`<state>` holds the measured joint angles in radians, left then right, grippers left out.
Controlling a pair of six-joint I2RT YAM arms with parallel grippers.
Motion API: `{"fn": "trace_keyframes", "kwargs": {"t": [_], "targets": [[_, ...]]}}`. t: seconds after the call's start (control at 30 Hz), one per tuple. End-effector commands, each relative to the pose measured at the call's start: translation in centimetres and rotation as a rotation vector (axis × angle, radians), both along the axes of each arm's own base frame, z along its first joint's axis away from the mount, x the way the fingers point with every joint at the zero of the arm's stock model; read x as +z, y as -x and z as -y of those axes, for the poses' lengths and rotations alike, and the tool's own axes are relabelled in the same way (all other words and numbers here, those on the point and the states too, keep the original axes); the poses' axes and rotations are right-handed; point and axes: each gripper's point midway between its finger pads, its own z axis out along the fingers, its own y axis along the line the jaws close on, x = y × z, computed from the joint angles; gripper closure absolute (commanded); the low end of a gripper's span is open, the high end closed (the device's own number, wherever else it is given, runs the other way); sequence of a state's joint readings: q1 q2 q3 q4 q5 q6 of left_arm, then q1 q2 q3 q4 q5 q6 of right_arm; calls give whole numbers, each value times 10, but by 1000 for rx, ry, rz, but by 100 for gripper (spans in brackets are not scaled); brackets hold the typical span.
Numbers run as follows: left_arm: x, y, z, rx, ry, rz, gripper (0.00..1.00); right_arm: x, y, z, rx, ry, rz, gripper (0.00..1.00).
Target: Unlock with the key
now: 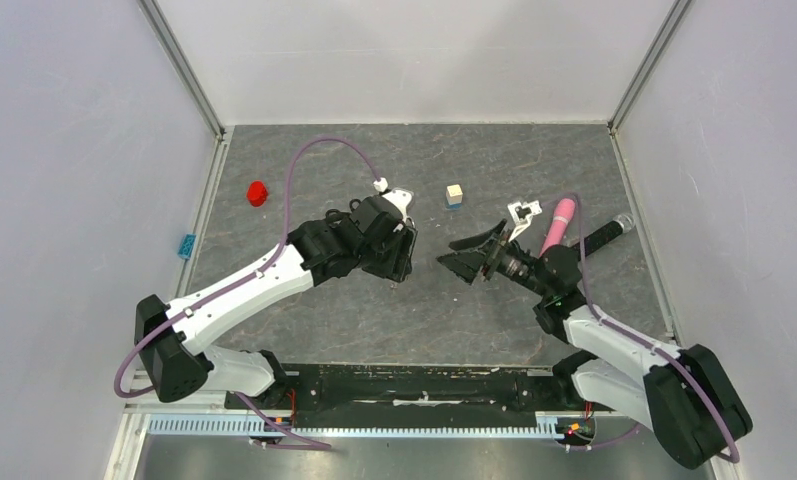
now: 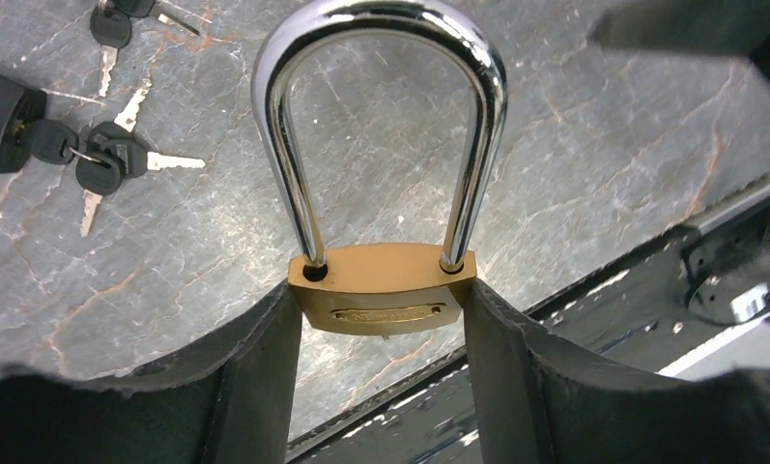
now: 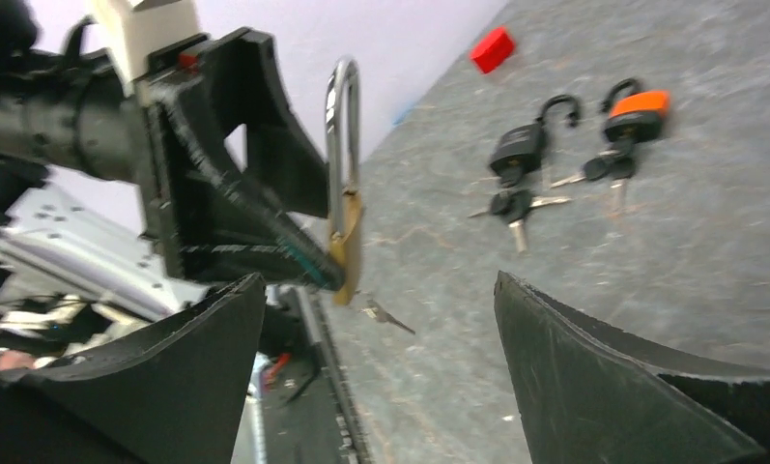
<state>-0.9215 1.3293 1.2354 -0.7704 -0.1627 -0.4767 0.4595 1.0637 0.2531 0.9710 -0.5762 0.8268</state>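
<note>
A brass padlock (image 2: 381, 290) with a tall chrome shackle (image 2: 381, 29) is pinched by its body between the fingers of my left gripper (image 2: 381, 304), held up above the table. In the right wrist view the same padlock (image 3: 346, 242) stands edge-on in the left gripper (image 3: 308, 266). A small key (image 3: 388, 317) shows blurred just below it; I cannot tell if it touches the lock. My right gripper (image 3: 379, 285) faces the padlock from a short way off, open and holding nothing. From above, the two grippers (image 1: 399, 255) (image 1: 446, 255) face each other at mid-table.
A black padlock (image 3: 516, 150) and an orange-topped padlock (image 3: 637, 106) lie on the table, each with keys (image 2: 110, 164) attached. A red block (image 1: 257, 193), a small cube (image 1: 455, 195), a pink object (image 1: 557, 225) and a blue piece (image 1: 187, 245) lie around.
</note>
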Motion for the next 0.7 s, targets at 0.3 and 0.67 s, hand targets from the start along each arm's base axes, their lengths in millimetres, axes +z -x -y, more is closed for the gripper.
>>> {"fn": "trace_keyframes", "kwargs": {"t": [0.3, 0.67], "targets": [[43, 15, 31, -368, 85, 114, 98, 15, -43, 0, -96, 245, 112, 14], [45, 28, 44, -468, 135, 95, 98, 29, -38, -10, -37, 215, 222, 19]]}}
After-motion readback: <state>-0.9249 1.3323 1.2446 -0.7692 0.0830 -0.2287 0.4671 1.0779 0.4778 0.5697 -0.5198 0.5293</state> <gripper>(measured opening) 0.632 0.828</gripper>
